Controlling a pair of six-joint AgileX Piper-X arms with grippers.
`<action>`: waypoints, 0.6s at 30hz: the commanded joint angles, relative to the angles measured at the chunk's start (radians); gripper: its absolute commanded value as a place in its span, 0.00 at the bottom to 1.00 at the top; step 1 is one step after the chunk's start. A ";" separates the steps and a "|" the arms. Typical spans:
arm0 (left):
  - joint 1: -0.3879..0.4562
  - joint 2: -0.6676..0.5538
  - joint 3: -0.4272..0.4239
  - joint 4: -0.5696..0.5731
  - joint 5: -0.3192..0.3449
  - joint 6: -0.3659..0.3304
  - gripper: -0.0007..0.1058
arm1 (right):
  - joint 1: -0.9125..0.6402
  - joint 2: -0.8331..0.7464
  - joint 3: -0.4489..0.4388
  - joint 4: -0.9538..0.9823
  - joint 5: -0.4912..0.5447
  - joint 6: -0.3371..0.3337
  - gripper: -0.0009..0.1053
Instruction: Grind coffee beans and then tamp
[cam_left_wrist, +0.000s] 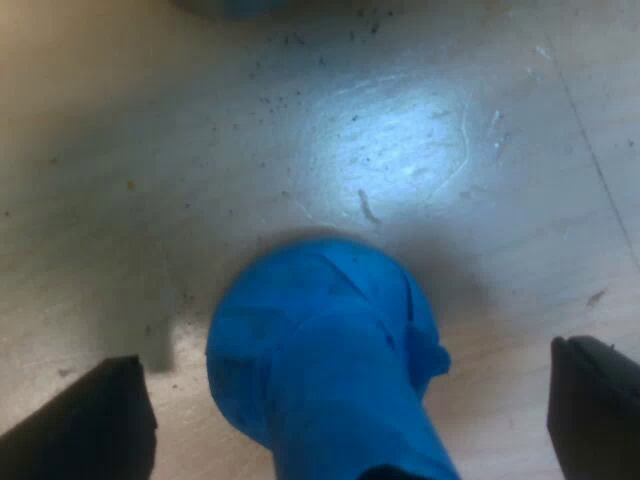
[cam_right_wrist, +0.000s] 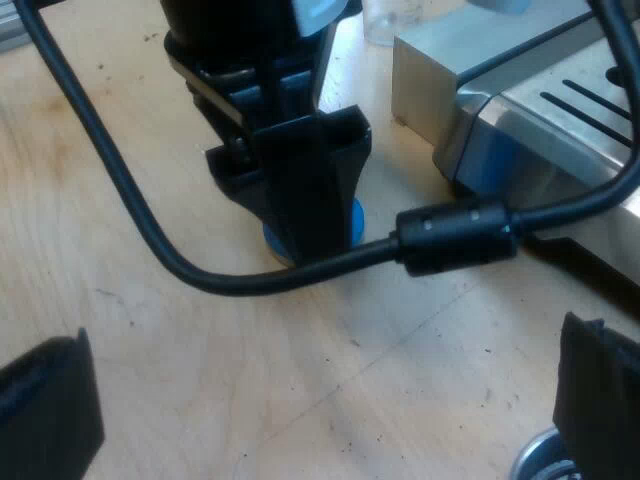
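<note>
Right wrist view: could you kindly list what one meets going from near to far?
The right hand → table → left hand over the blue tamper → glass.

Left gripper (cam_left_wrist: 340, 410) points straight down, its fingers parted at nine and three o'clock; right gripper (cam_right_wrist: 320, 400) fingers stand spread likewise.

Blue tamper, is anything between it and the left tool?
Nothing visible. The tamper stands on the table between the open fingers of the left tool, with only tabletop in the gaps either side.
</note>
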 joint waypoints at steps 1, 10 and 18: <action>0.000 -0.005 0.000 -0.002 -0.009 0.004 0.64 | -0.002 0.000 -0.003 -0.014 -0.001 -0.012 0.88; 0.000 -0.013 -0.002 0.007 -0.009 0.010 0.01 | -0.002 0.000 -0.003 -0.014 -0.001 -0.012 0.88; 0.000 -0.120 -0.002 0.022 -0.006 0.013 0.01 | -0.002 -0.034 -0.003 0.034 0.002 -0.012 0.88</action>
